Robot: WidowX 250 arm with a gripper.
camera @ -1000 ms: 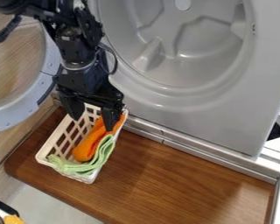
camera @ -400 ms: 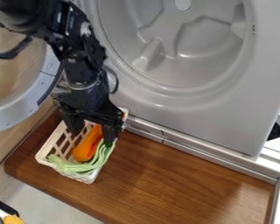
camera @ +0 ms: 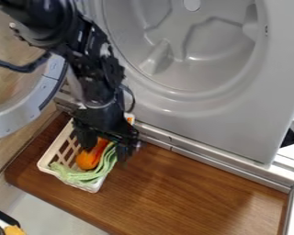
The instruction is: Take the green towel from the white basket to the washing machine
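We see the black gripper hanging down over the white basket, at the lower end of the arm, which slants in from the upper left of the view. Its fingers are apart, one over the inside of the basket and the other at the side nearer the washing machine. Between and just below them we make out the lower part of the orange item, partly hidden by the gripper.

The green towel is in the basket. It lies bunched in a curve along the end farther from the washing machine and up the right side, next to the orange item. Its upper end comes close to the right-hand finger in the view; whether the two touch, we cannot tell.

The basket sits upright on the brown wooden surface, set at a slant, its far end near the foot of the washing machine. We see latticed openings in its left wall. Above and to the right, the drum is in plain sight through the round opening, with the door swung out to the left. In the bottom left corner we notice part of a yellow thing beside something dark.
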